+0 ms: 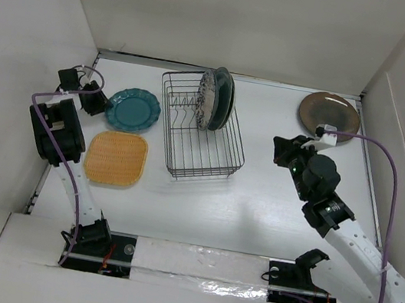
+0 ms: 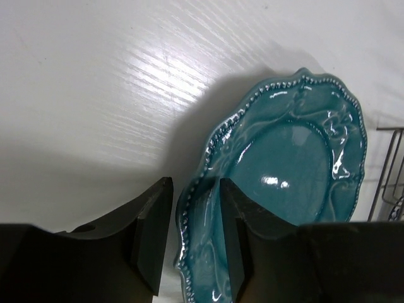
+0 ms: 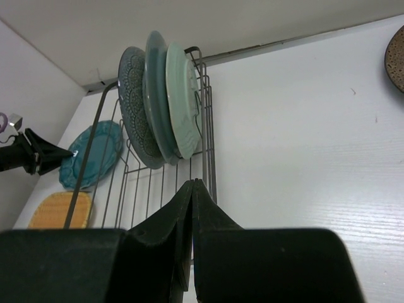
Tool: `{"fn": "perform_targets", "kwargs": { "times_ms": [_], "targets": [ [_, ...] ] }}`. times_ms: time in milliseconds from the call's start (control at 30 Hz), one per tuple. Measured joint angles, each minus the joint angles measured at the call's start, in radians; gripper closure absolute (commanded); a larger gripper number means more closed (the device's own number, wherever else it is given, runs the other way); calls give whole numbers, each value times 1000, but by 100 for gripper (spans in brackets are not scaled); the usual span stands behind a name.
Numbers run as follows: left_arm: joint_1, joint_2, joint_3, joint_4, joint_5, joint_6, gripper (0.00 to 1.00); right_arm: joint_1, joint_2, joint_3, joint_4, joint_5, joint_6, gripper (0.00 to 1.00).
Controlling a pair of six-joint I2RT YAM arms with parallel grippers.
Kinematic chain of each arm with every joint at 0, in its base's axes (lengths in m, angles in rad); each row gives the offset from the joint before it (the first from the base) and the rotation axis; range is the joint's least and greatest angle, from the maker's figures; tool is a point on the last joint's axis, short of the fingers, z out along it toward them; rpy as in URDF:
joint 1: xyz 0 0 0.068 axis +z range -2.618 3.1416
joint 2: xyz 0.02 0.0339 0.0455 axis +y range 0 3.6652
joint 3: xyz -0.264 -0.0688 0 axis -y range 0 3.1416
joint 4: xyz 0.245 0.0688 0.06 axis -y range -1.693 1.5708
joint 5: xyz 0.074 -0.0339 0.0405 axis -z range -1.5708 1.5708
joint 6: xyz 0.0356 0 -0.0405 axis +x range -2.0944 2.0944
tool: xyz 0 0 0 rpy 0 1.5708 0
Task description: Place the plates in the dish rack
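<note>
Overhead: dark teal plate [image 1: 133, 109] and orange plate [image 1: 115, 158] lie flat left of the dish rack [image 1: 203, 150]; brown plate [image 1: 329, 117] far right.
Left wrist: left gripper [image 2: 194, 189] straddles the dark teal plate's rim — jaws apart, not yet clamped.
Right wrist: right gripper [image 3: 192, 186] pinched shut, empty — three plates [image 3: 154, 95] stand upright at the dish rack's far end.

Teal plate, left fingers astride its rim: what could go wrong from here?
1. The left gripper straddles only the glossy, scalloped rim of the teal plate, which lies flat; it may slip or swing when lifted.
2. The orange plate lies close beside it; a dragged teal plate could shove it.
3. The rack already holds three plates at its far end; slotting the teal one beside them could knock them.
</note>
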Motion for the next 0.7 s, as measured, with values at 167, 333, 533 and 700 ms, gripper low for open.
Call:
{"fn": "perform_targets", "kwargs": {
  "times_ms": [167,333,533,700],
  "targets": [
    [0,0,0,-2,26,47,70,-5,6,0,-1,-3,0,94],
    [3,1,-8,-6,75,75,100,-10,6,0,-1,-5,0,94],
    [-5,-2,-29,12,93,75,100,-19,6,0,-1,-15,0,94],
    [-10,-67,-125,61,74,35,100,-21,6,0,0,-29,0,95]
  ]
}}
